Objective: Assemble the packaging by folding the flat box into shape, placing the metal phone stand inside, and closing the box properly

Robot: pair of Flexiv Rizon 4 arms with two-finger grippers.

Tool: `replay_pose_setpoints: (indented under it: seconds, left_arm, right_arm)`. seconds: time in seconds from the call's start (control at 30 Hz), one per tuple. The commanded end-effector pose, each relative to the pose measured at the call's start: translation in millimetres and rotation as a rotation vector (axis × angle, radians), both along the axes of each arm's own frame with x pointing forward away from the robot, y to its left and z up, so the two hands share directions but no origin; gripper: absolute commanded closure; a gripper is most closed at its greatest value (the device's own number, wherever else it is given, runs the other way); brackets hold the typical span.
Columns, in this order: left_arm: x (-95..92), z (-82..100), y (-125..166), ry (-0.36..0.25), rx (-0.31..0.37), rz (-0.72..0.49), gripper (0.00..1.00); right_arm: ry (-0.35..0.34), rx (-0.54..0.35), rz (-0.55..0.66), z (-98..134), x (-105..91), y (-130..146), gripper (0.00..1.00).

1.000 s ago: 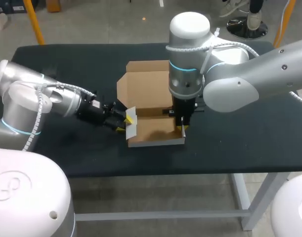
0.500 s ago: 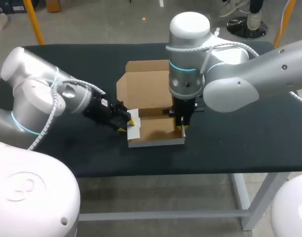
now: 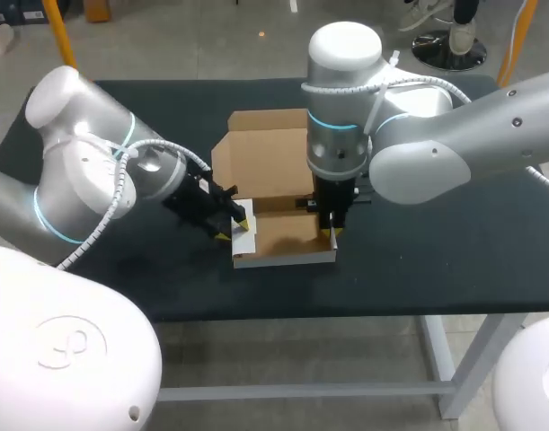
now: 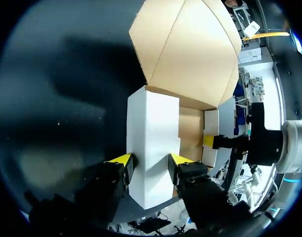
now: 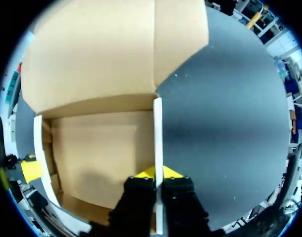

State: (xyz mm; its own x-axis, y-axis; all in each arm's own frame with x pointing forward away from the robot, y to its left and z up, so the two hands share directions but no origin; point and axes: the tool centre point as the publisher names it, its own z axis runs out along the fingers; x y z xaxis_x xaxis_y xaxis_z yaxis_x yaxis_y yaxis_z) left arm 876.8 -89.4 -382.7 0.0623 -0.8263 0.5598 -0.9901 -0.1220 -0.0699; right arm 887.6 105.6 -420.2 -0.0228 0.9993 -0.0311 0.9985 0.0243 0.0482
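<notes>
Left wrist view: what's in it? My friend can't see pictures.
The left claw is part open, with the white side wall of the cardboard box between its two yellow tips. Beyond it the brown lid is open over the black table, and the right claw is at the far wall.

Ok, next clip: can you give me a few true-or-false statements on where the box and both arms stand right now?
1. The lid of the box is open. True.
2. A metal phone stand lies inside the box. False: only bare cardboard shows inside, and no stand is in view.
3. The right gripper has its jaws shut on the box's right wall. True.
4. The left gripper hangs over the lid. False: it is at the box's white left wall.
</notes>
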Motion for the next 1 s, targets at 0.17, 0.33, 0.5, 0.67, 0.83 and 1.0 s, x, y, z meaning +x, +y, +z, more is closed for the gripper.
replay_pose_setpoints:
  seconds: [0.17,0.33,0.5,0.67,0.83,1.0]
  left_arm:
    - [-2.5,-6.6,-6.7,0.028,0.235,0.011,0.53]
    - [0.9,-12.9,-6.0,0.041,0.296,0.02,0.55]
    - [4.7,-15.9,-4.1,0.049,0.381,0.049,0.64]
    - [5.8,-16.6,-1.5,0.054,0.43,0.058,0.71]
    - [6.4,-18.3,0.2,0.064,0.487,0.058,0.77]
    - [6.5,-23.7,-0.2,0.076,0.546,0.051,0.79]
  right_arm:
    - [0.004,-0.004,0.001,0.2,0.7,1.8,1.0]
    - [0.004,-0.004,0.001,0.2,0.7,1.8,1.0]
    - [0.004,-0.004,0.001,0.2,0.7,1.8,1.0]
    - [0.004,-0.004,0.001,0.2,0.7,1.8,1.0]
    - [0.004,-0.004,0.001,0.2,0.7,1.8,1.0]
    - [0.004,-0.004,0.001,0.2,0.7,1.8,1.0]
